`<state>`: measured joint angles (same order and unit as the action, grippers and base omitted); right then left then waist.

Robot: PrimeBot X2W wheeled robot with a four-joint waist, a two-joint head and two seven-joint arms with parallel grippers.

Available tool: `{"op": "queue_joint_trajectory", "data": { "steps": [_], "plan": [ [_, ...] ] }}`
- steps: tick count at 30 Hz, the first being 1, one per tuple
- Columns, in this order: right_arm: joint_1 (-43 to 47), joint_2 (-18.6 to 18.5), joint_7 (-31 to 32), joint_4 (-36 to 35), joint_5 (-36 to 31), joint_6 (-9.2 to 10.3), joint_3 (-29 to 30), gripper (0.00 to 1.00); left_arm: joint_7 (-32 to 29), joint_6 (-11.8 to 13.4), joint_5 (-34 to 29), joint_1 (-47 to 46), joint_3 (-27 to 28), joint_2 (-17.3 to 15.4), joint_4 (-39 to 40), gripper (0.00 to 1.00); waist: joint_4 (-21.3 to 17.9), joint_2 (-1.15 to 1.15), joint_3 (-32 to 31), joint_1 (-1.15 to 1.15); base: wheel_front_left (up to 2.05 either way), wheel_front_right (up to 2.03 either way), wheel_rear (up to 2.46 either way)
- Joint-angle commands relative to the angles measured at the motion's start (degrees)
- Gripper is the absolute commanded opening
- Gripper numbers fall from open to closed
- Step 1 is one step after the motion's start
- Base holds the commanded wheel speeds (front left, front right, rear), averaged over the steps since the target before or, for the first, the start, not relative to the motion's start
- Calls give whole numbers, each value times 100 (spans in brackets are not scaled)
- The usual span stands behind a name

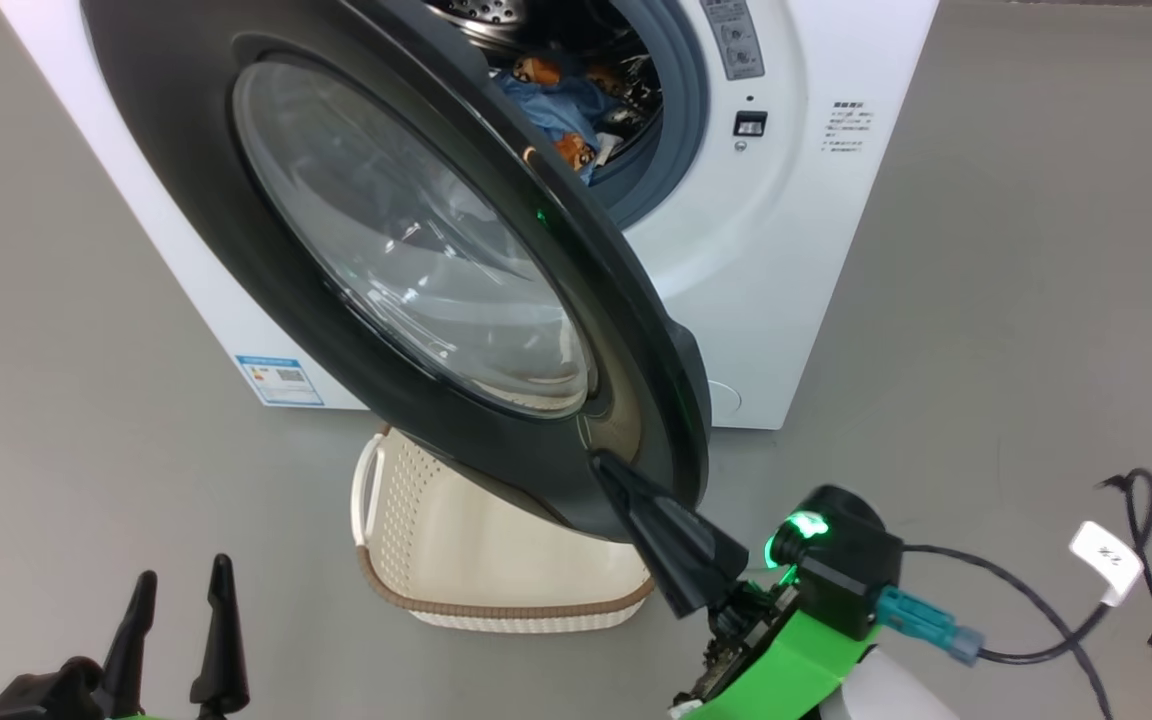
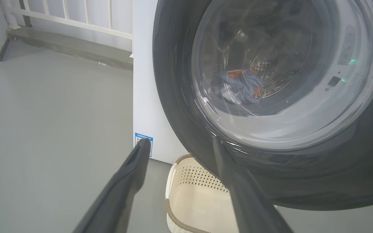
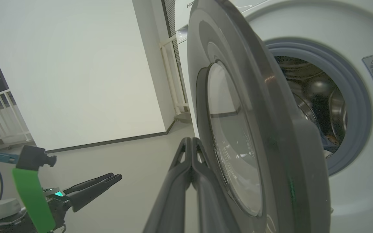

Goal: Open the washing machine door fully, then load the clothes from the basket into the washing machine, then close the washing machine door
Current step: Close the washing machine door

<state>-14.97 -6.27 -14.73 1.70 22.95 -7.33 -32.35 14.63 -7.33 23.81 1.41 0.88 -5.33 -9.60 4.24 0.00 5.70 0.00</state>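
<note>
Washing machine door (image 1: 186,150) half swung, clothes (image 1: 556,105) in drum (image 1: 481,12), basket (image 1: 416,500) on floor (image 1: 1036,250) under door. Our right gripper (image 1: 608,470), fingers pinched together, tip on door's outer rim near free edge. We should press square to face, follow arc until it clicks home. Left gripper (image 1: 184,575) spread wide, empty, clear

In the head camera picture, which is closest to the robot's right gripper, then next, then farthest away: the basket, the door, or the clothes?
1. The washing machine door: its black rim is right at the tips of the shut right gripper.
2. The basket: on the floor, just below and left of the gripper.
3. The clothes: farthest, up inside the drum.
</note>
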Motion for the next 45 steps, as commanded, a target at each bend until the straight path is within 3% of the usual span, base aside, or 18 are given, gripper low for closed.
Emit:
{"op": "queue_joint_trajectory", "data": {
  "steps": [1,15,45],
  "plan": [
    [45,67,-27,-33,88,-16,-129,0,37,-15,-47,-82,172,-55,139,100,27,0,18,0,0,0,0],
    [-78,101,-27,1440,215,-16,-88,0,37,-15,8,-193,20,-41,17,100,130,0,149,0,0,0,0],
    [-1154,302,-27,1610,-62,-16,1424,0,37,-15,-113,-662,-83,17,141,100,236,0,747,0,0,0,0]
  ]
}}
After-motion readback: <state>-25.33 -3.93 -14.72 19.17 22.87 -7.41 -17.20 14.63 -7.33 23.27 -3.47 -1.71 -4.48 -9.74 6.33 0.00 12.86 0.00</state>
